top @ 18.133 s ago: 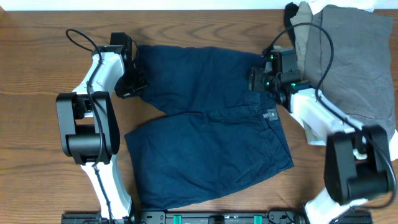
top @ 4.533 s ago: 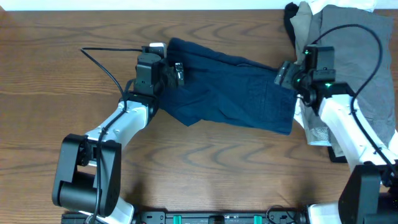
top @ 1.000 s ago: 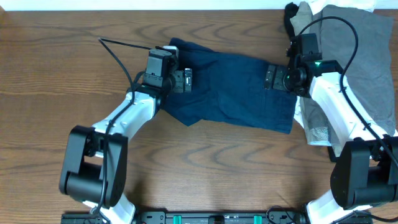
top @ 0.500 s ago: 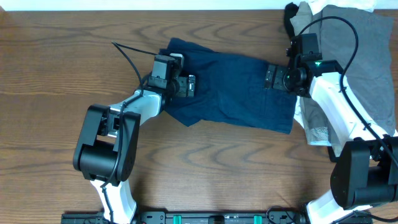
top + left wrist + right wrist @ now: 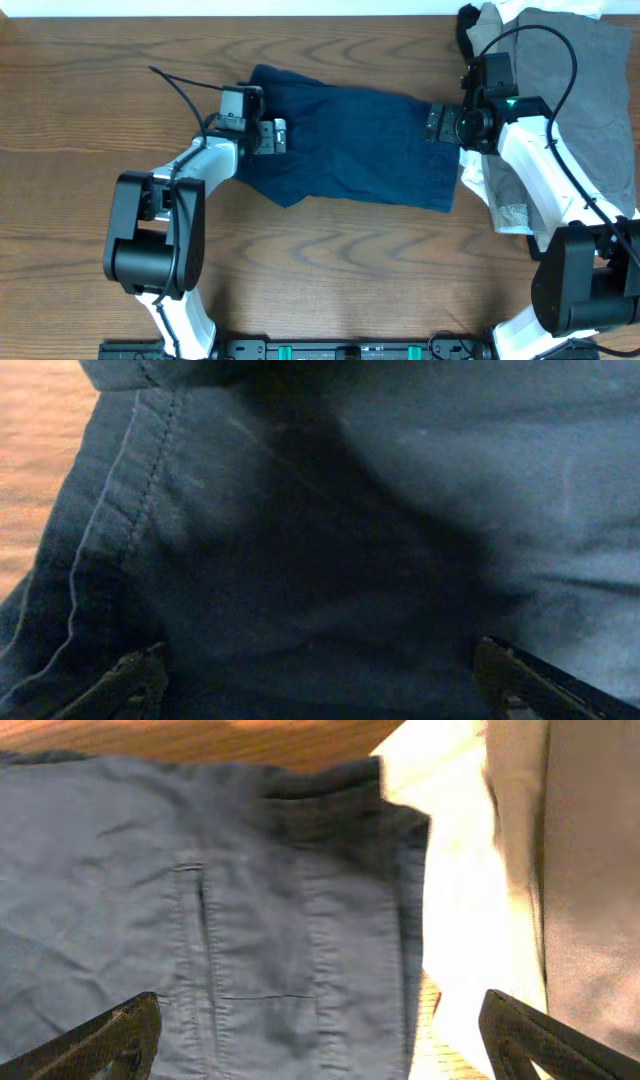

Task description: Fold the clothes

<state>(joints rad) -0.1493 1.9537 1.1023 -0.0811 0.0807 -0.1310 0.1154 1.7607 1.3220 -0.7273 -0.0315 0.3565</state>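
Lying folded near the table's (image 5: 80, 200) far edge, crinkled navy shorts (image 5: 350, 140) show a stitched pocket (image 5: 200, 930). Left gripper (image 5: 272, 137) and right gripper (image 5: 437, 123) sit at their ends, jaws spread. Grey clothes (image 5: 575, 90) heap at the far right corner.

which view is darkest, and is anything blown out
Left wrist view: darkest, with a broad shadow across the navy garment and its stitching soft. Right wrist view: the white cloth is blown out, detail lost. Overhead view: evenly lit and sharp.
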